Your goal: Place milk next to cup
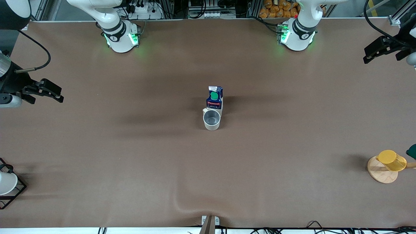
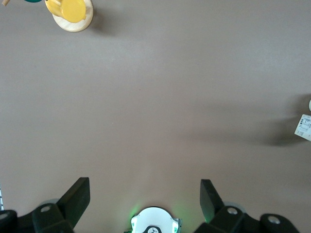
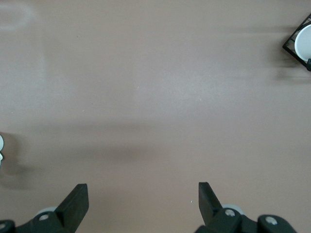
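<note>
The milk (image 1: 214,97), a dark blue carton with a green cap and red label, stands upright at the table's middle. The grey-beige cup (image 1: 211,119) stands right beside it, nearer to the front camera, close enough that I cannot tell whether they touch. My left gripper (image 1: 377,52) is open and empty, up over the left arm's end of the table; its own view (image 2: 144,194) shows a sliver of the milk (image 2: 303,127) at the edge. My right gripper (image 1: 52,91) is open and empty over the right arm's end; its own view (image 3: 141,199) shows mostly bare table.
A yellow cup (image 1: 390,159) lies on a wooden stand (image 1: 382,172) at the left arm's end, also in the left wrist view (image 2: 72,10). A white cup in a black wire rack (image 1: 14,191) stands at the right arm's end, also in the right wrist view (image 3: 289,46).
</note>
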